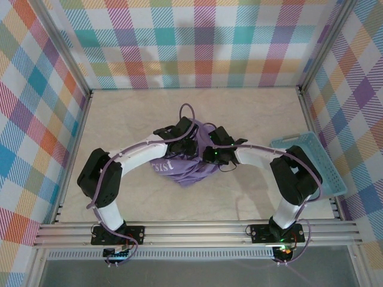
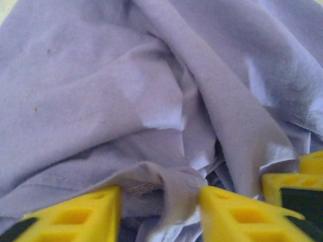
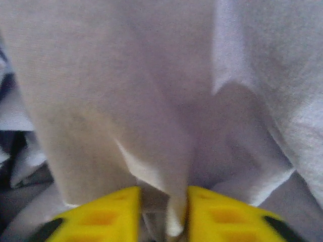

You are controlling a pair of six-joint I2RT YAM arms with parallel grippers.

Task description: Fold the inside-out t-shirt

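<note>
The inside-out t-shirt (image 1: 194, 170) is a lavender-purple heap, crumpled at the middle of the table. Both grippers are pushed into its top. My left gripper (image 1: 190, 143) (image 2: 160, 212) has its yellow fingers (image 2: 75, 217) apart, with a hemmed fold of the t-shirt (image 2: 126, 91) between them, resting against the right finger. My right gripper (image 1: 210, 149) (image 3: 163, 212) has its jaws close together on a hanging fold of the t-shirt (image 3: 126, 91). The cloth under both arms is hidden in the top view.
A light blue plastic basket (image 1: 311, 164) stands at the right side of the table, beside the right arm's elbow. Metal frame posts and plaid walls enclose the beige tabletop (image 1: 131, 113). A second pair of yellow fingers (image 2: 298, 181) shows at the right edge of the left wrist view.
</note>
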